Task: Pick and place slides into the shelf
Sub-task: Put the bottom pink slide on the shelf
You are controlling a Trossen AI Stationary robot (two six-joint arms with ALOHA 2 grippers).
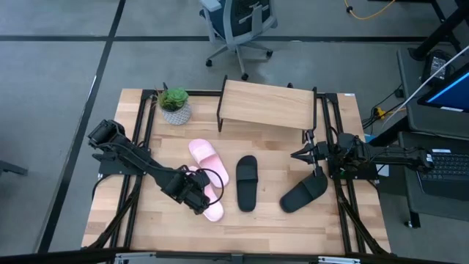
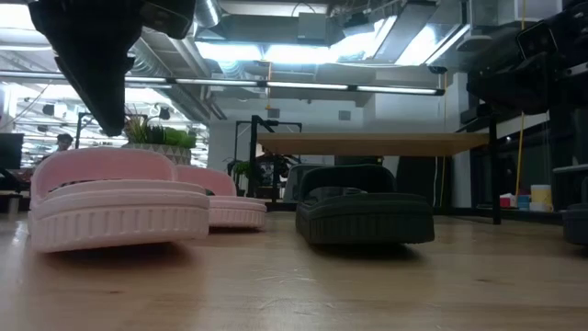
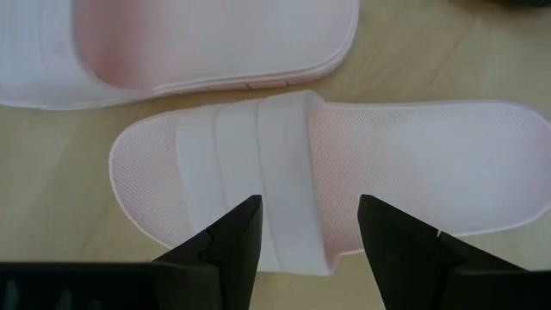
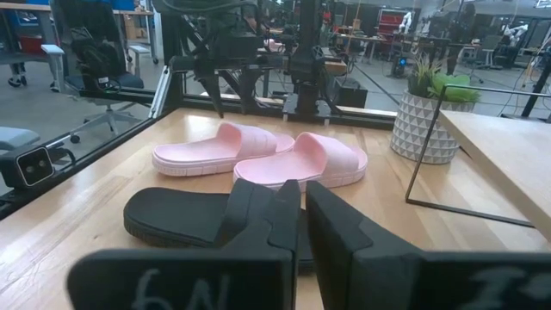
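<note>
Slides lie on the wooden table (image 1: 146, 227), four of them. Two are pink and two are black. The near pink slide (image 1: 210, 202) sits under the left gripper (image 1: 196, 192), and the other pink slide (image 1: 207, 159) lies just beside it, closer to the shelf (image 1: 268, 107). In the left wrist view the left gripper's two dark fingers (image 3: 231, 245) are partly open, one on each side of the near pink slide's strap (image 3: 280, 164), hanging over it. I cannot tell if they touch it.

The middle black slide (image 1: 246, 182) lies flat near the pink ones. The other black slide (image 1: 303, 193) lies by the right gripper (image 1: 316, 157), whose fingers are nearly closed with only a thin gap. It holds nothing that can be seen.

The shelf stands at the far side of the table with no slides on top. A small plant in a white pot (image 1: 175, 106) sits beside it. Some scribbled marks show on the right gripper in its wrist view, but they cannot be read
</note>
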